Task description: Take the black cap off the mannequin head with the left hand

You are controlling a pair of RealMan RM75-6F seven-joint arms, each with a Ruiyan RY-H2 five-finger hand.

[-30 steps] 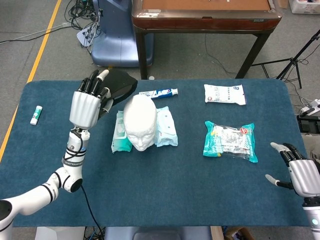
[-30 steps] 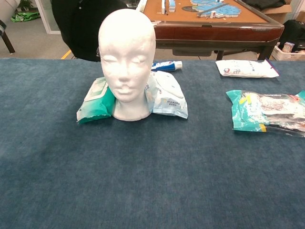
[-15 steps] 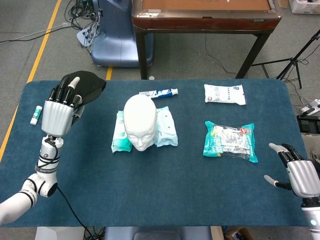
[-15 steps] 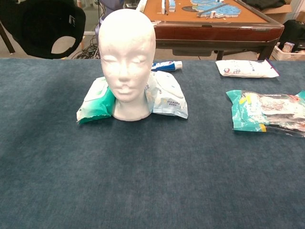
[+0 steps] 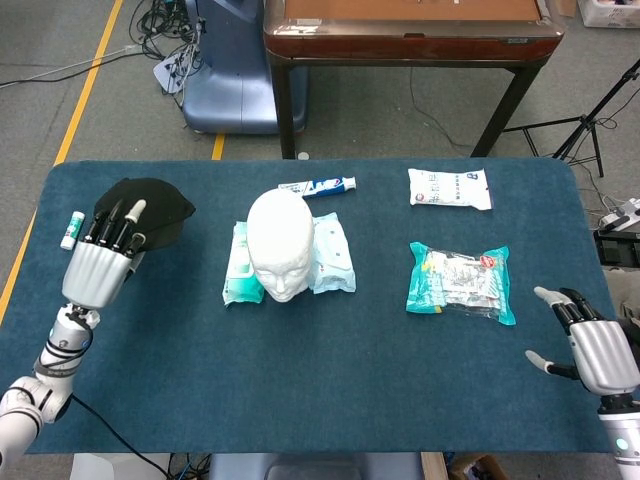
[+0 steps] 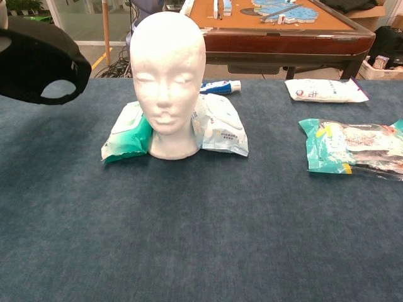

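Note:
The white mannequin head (image 5: 279, 242) (image 6: 167, 82) stands bare at the middle of the blue table. My left hand (image 5: 97, 265) grips the black cap (image 5: 148, 207) (image 6: 39, 61) well to the left of the head, above the table's left part. In the chest view only the cap shows at the upper left, with its rear opening facing the camera. My right hand (image 5: 596, 350) hovers near the table's right front corner, fingers apart, holding nothing.
Two wipe packs (image 5: 240, 268) (image 5: 333, 255) lie against the head's base. Behind it lies a toothpaste tube (image 5: 317, 186). A white pouch (image 5: 449, 188) and a teal snack bag (image 5: 461, 281) lie to the right. A small white stick (image 5: 71, 230) lies at the left edge.
My left hand has carried the cap from beside the mannequin head leftward and lower, towards the table's left side. The right hand has stayed nearly still.

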